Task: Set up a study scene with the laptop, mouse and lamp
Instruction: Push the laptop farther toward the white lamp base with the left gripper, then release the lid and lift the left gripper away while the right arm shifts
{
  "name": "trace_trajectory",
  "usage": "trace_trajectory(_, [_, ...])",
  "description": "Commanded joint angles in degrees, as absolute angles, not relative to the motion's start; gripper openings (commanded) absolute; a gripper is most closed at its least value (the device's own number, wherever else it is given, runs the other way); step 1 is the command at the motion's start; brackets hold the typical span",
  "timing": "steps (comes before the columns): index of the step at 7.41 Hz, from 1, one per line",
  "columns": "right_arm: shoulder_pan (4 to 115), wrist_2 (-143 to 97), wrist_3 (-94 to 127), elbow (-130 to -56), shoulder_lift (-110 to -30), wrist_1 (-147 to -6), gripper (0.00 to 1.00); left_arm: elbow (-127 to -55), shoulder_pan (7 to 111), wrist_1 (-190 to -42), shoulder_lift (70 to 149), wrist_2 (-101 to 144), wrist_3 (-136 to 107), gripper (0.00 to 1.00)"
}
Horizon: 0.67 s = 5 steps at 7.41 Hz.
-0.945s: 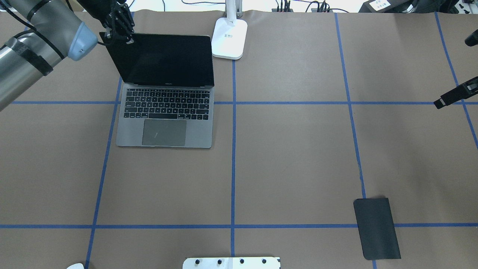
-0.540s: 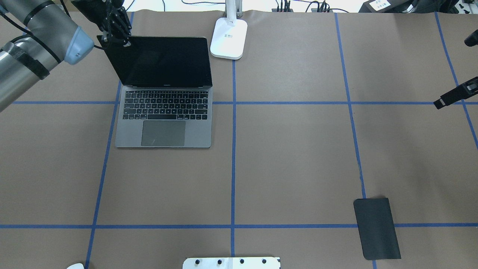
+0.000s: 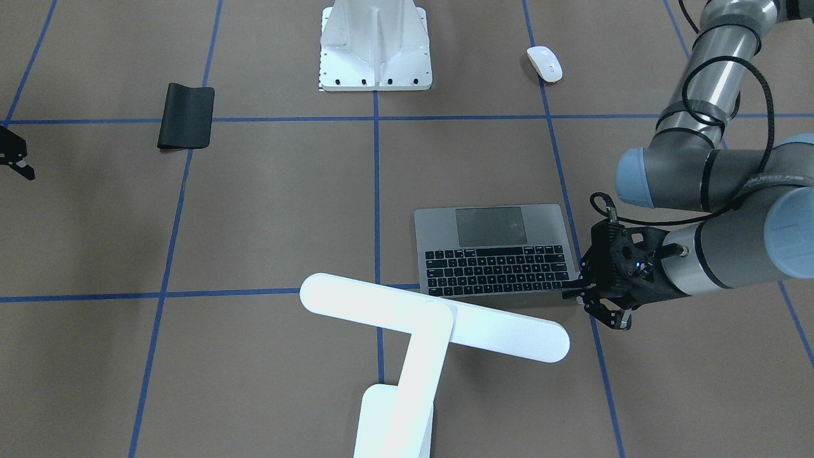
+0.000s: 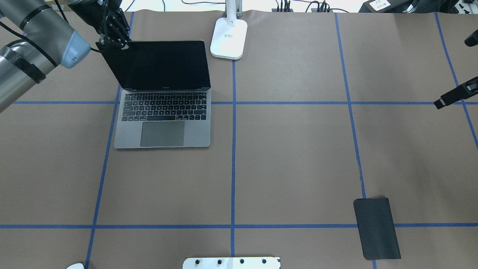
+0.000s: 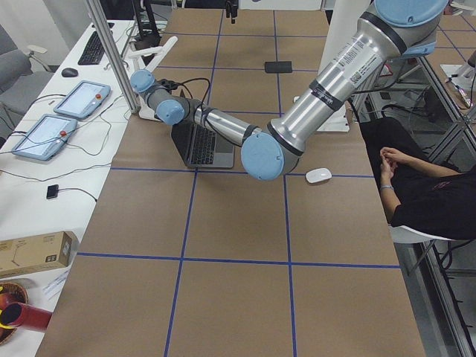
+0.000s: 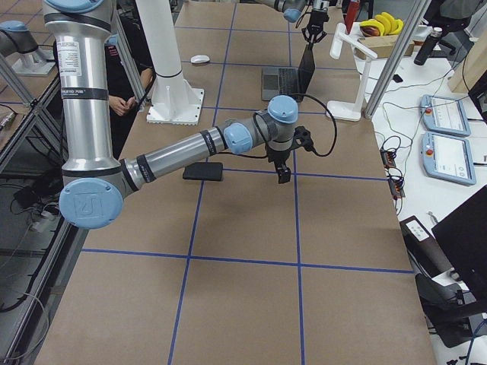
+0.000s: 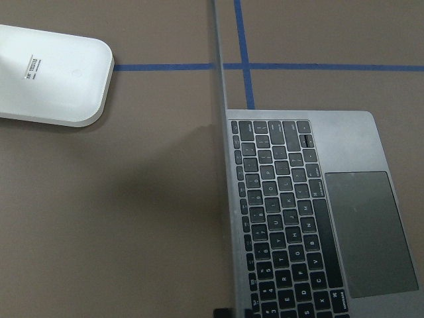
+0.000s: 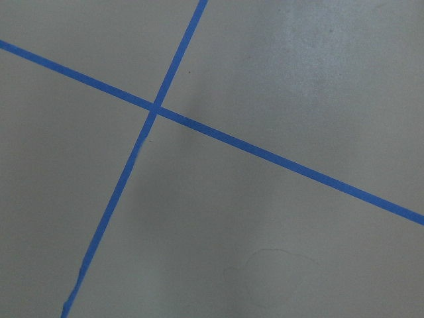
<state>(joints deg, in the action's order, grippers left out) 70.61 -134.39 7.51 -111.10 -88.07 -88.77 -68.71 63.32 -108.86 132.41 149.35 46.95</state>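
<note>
The dark-grey laptop (image 4: 162, 112) stands open at the back left, keyboard toward me. My left gripper (image 4: 114, 40) is shut on the top left corner of its lid; it also shows in the front view (image 3: 605, 308). The left wrist view shows the lid edge-on beside the keys (image 7: 278, 218). The white lamp (image 3: 432, 318) stands just right of the laptop, its base (image 4: 228, 39) at the back edge. The white mouse (image 3: 544, 63) lies at the near left, far from both grippers. My right gripper (image 4: 453, 95) hangs at the right edge over bare table; it is open.
A black rectangular mat (image 4: 376, 228) lies at the near right. A white bolted pedestal (image 3: 375, 44) stands at the near middle edge. Blue tape lines (image 4: 233, 149) divide the brown table into squares. Cables run along the back edge.
My left gripper has moved a little left and toward me with the lid corner. The lid has tilted with it and the laptop has turned slightly. The right arm has not moved.
</note>
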Motion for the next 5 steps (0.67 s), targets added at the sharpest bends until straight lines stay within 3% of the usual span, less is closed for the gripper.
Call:
trace_trajectory(1, [70.58,-134.38,7.21,-110.83,-88.07,-88.77,1.0,-68.99,63.19,-109.34,132.54,149.33,46.85,0.64])
trace_trajectory(4, [70.31,-134.47,7.82,-110.92,-87.54,-88.86,1.0,-74.6,64.42,-109.25,130.53,149.76,46.67,0.99])
trace_trajectory(5, [69.62,-134.73,8.0,-110.92,-87.19,-88.86,1.0,-77.75,66.08,-109.25,127.91,150.03,44.23,1.0])
